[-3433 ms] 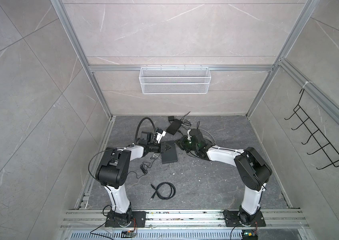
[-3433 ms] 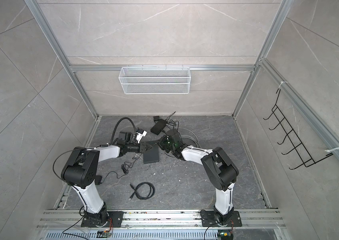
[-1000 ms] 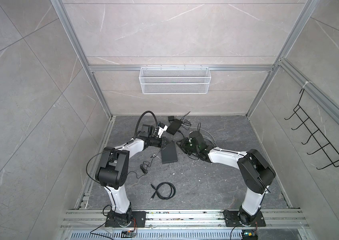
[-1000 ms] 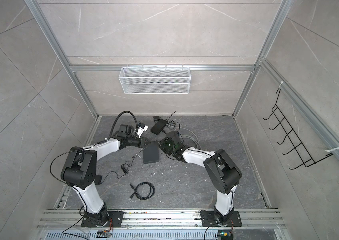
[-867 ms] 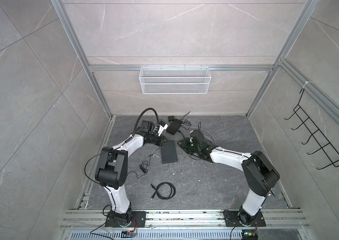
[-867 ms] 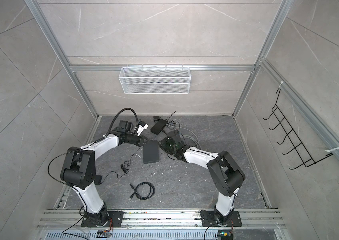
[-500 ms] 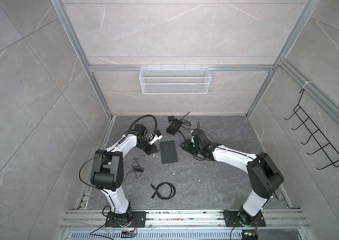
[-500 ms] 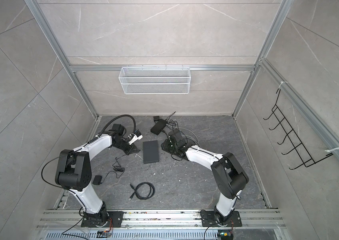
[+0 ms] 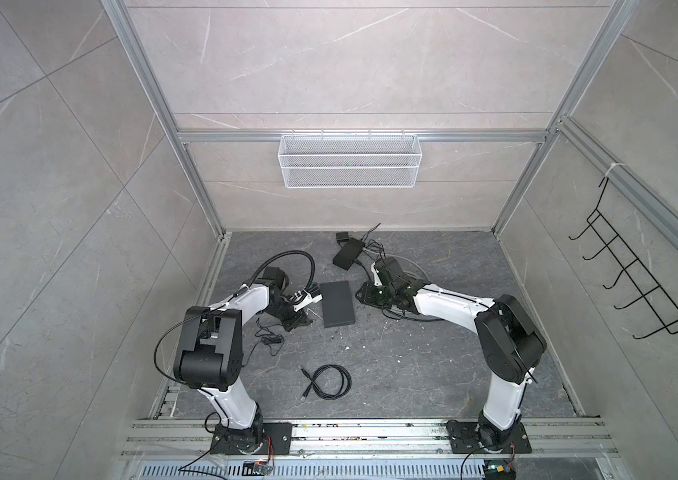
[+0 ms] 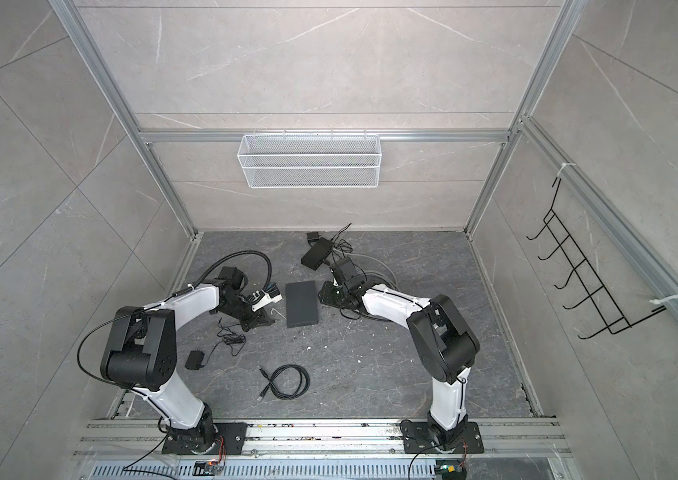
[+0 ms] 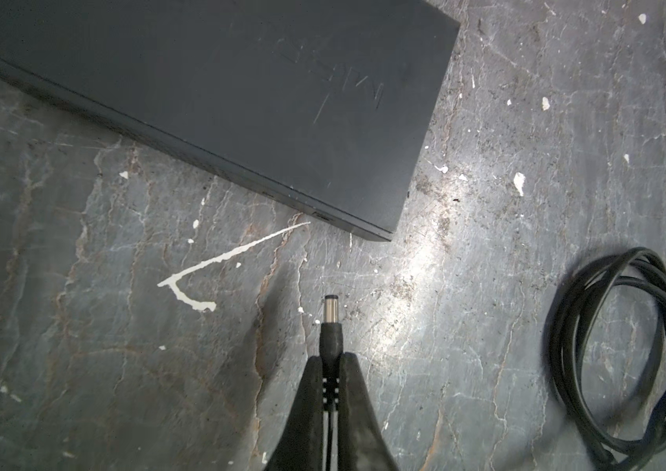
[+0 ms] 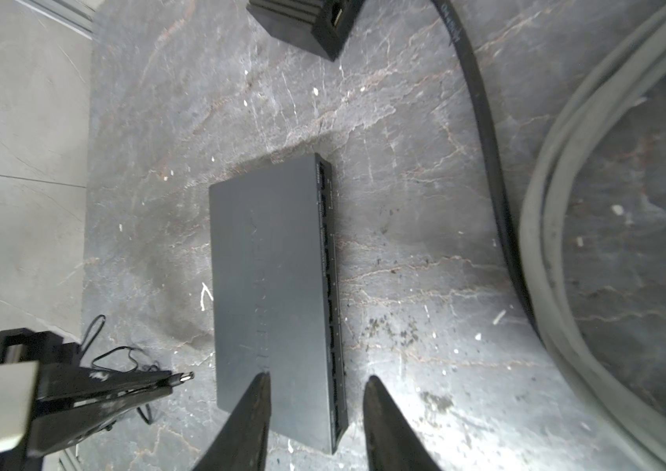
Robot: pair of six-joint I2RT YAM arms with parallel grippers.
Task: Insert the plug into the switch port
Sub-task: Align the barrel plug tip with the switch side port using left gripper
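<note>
In both top views the switch [image 9: 337, 304] [image 10: 302, 303], a flat matte-black rectangular box, is lying about mid-floor on the dark, veined stone slab [image 9: 412, 353]. The left gripper [image 9: 308, 322] is sitting at its 8 o'clock, just beside 1 long edge, and the right gripper [image 9: 362, 293] is hovering at its 2 o'clock by the opposite edge. A thin black cable [image 9: 329, 382] wound into a loose round coil is resting at the switch's 6 o'clock, well apart, and a smaller black box [image 9: 347, 253] amid tangled wires is lying at 12 o'clock. A white wire-mesh basket [image 9: 350, 166] is hanging on the back wall. In the left wrist view 2 tapered black fingers [image 11: 309, 407] are clenching the plug [image 11: 330, 326], a black-sleeved barrel with a bare metal tip. The tip is pointing at the switch's thin side face near a corner, with scuffed, white-flecked stone between them. In the right wrist view 2 wedge-shaped fingers [image 12: 249, 424] are standing released and spread over 1 end of the switch, its port-lined edge showing between them; whether they are touching the case I cannot tell. The plug is being held just off the plain long edge, apart from it.
</note>
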